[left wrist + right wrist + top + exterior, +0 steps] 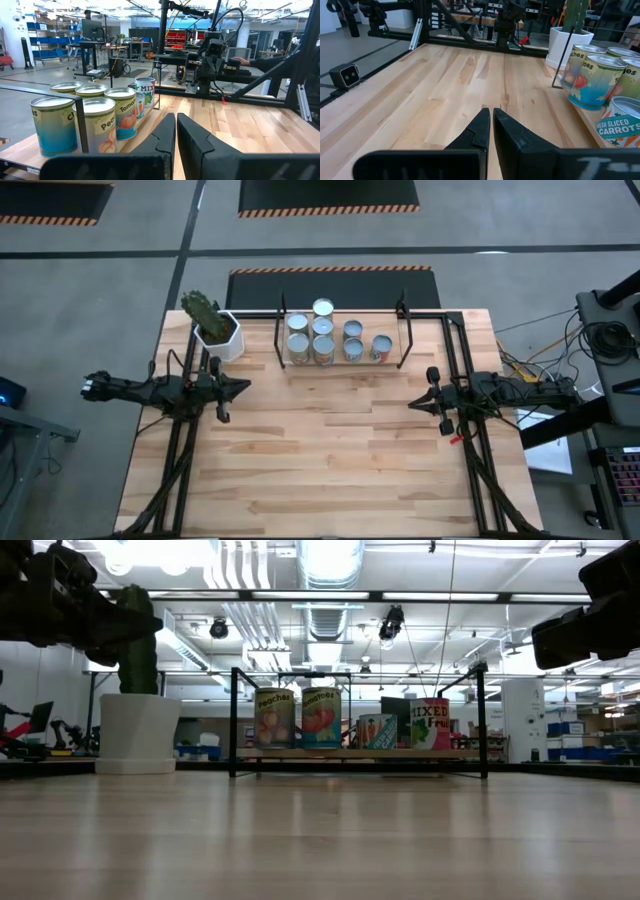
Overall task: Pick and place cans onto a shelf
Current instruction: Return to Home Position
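Stock: eight cans counted, all upright on the shelf, silver tops up, grouped from its left end past the middle
Front row, low view: peaches can, tomatoes can, carrots can and mixed fruit can, side by side on the board
Location: the shelf stands at the far edge of the table, just right of the white cactus pot
Left arm: left gripper hangs over the table's left side, well apart from the shelf, pointing toward the middle — jaws clenched, nothing between them
Right arm: right gripper hangs over the table's right side, facing the left one — jaws clenched likewise, holding nothing
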Controlling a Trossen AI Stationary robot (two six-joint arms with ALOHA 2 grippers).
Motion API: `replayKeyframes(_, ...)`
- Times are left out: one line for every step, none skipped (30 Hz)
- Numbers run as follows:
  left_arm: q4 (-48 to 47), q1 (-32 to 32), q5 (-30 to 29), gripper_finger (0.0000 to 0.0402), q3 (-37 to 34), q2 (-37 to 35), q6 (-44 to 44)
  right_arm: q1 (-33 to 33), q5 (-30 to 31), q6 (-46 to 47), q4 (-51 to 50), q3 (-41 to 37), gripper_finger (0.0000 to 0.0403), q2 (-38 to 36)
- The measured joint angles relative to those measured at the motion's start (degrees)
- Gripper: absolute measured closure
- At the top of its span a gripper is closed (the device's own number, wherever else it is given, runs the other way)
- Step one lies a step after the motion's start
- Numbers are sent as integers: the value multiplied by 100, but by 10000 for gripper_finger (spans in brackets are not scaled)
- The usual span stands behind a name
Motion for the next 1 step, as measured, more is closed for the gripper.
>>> replayKeyframes(0,0,-2,402,0,0,-2,-1,0,0,0,0,390,0)
